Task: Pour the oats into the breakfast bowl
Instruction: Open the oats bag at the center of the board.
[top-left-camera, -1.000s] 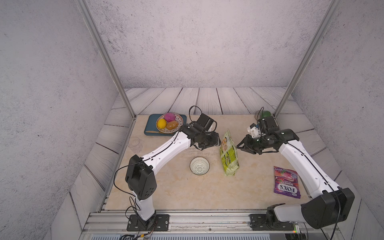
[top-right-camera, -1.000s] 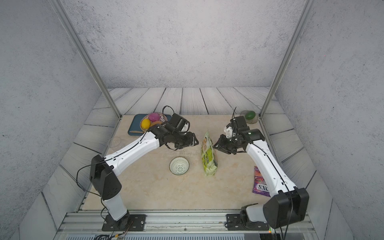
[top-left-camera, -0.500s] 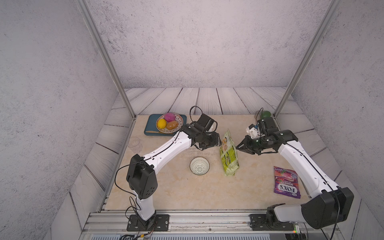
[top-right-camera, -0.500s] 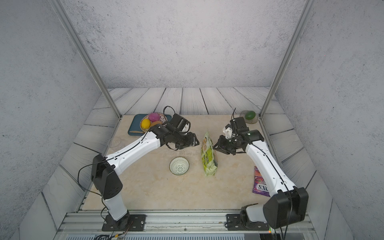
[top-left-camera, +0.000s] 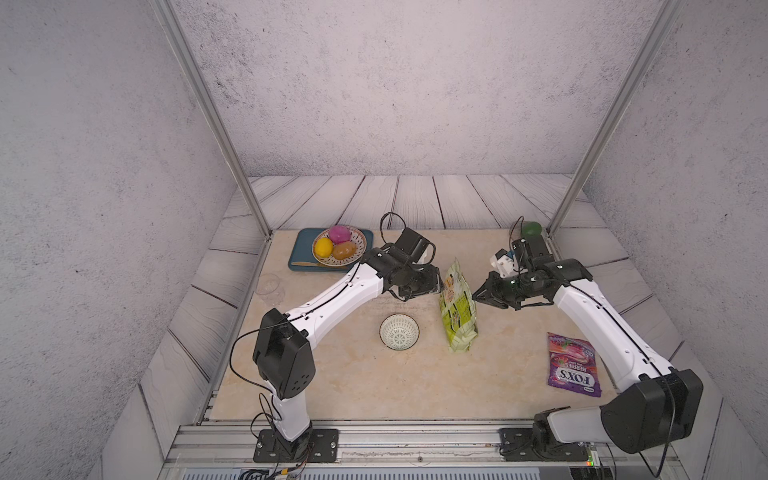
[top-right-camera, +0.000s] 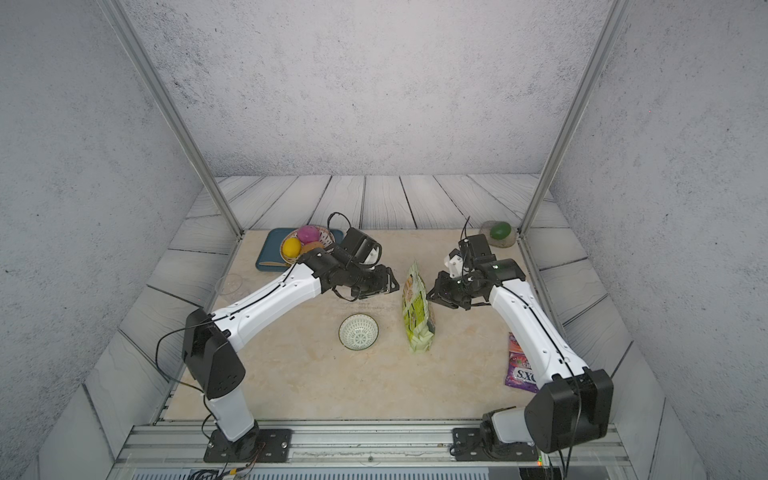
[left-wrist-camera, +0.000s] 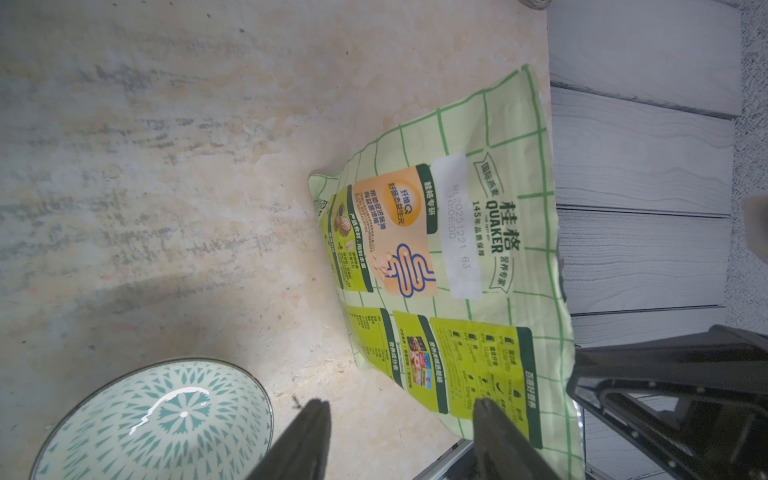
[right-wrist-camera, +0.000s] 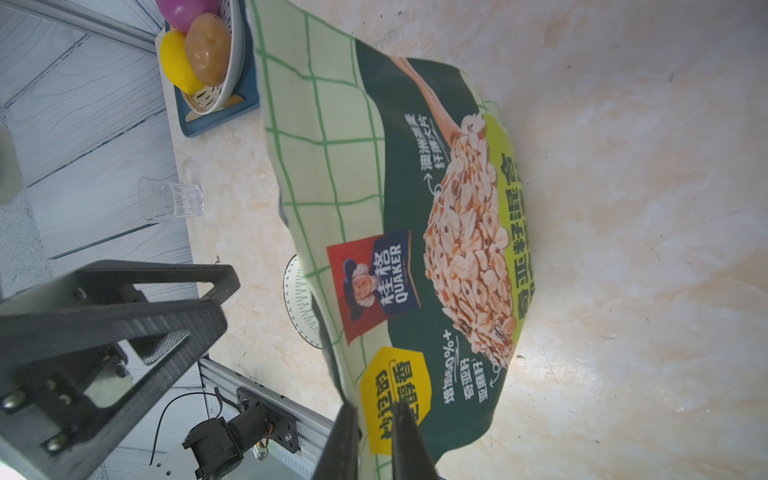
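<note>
One lime-green oats pouch (top-left-camera: 457, 309) stood upright on the surface (top-left-camera: 374, 386). Just beside the pouch, toward the robot's left, sat the breakfast bowl (top-left-camera: 399, 331), empty and not touching it. The right claw (right-wrist-camera: 374, 408) was nearly pressed together, close by the pouch's upper edge but not yet pinching it. The left claw (left-wrist-camera: 401, 402) hung spread on the pouch's other side, near its top, gripping nothing; whether a finger brushed the pouch could not be told. Well apart from the pouch, on its right, lay a purple FOX'S candy bag (top-left-camera: 573, 365).
</note>
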